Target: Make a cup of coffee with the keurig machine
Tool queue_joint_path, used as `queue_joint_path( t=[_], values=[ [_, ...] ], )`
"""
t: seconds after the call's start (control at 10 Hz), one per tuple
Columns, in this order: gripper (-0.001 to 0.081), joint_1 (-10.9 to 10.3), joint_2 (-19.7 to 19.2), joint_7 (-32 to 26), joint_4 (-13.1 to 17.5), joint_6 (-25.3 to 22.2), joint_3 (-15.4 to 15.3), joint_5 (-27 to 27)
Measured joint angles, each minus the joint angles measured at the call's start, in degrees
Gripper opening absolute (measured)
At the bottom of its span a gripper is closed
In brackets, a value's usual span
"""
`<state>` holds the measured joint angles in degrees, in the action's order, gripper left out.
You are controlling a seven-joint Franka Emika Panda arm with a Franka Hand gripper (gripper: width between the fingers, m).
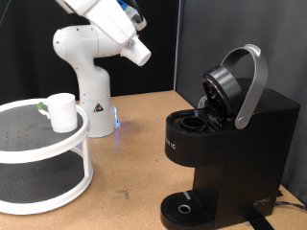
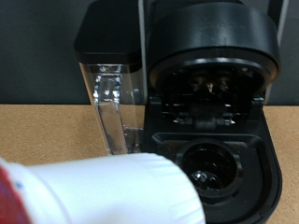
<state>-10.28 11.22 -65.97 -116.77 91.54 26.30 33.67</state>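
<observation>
Keurig machine [image 1: 225, 144] dominates the exterior view's right side, boxy and matte black, standing on the brown counter [image 1: 134, 144]. Its lid is swung up and open, the grey curved handle [image 1: 251, 86] arching high above the body, and the pod chamber [image 1: 192, 123] below gapes dark. Down at the base sits the round drip tray [image 1: 184, 207], close to the exterior view's bottom edge.

Over on the exterior view's left, a white two-tier round stand [image 1: 43, 158] takes up the corner, dark perforated shelves inside white rims. Behind it rises the white robot arm [image 1: 86, 67], its base beside the stand and a small blue light glowing low down near the counter. The arm's upper end reaches out of the top of the frame, and the gripper is closed on the pod seen in the wrist view.

On the stand's top tier rests the cup [image 1: 62, 111], plain white, upright, with a greenish handle towards the exterior view's left, well apart from the machine.

From the wrist view, the open brewer fills the scene: clear water tank [image 2: 114, 107] alongside, open pod chamber below the raised lid. Closest to the lens, blurred, is a white pod [image 2: 103, 191] with a red end.
</observation>
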Motion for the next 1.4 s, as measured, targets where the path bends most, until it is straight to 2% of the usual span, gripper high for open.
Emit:
queue_joint_path(
  t=[0.2,0.6,0.8,1.1,1.4],
  values=[
    [0.0028,-0.2,-2.2,0.3,2.2,-0.9,-0.4,0.2],
    [0.0028,-0.8,-9.1,1.2,6.3,-1.4,-2.5,1.1],
    [0.0028,-1.0,-12.0,1.7,7.9,-3.1,-3.6,1.9],
    [0.0028,-1.3,-15.0,4.5,9.2,-3.1,-5.7,2.4],
    [0.0028,-1.5,-16.3,5.3,9.4,-2.8,-7.3,2.4]
  ],
)
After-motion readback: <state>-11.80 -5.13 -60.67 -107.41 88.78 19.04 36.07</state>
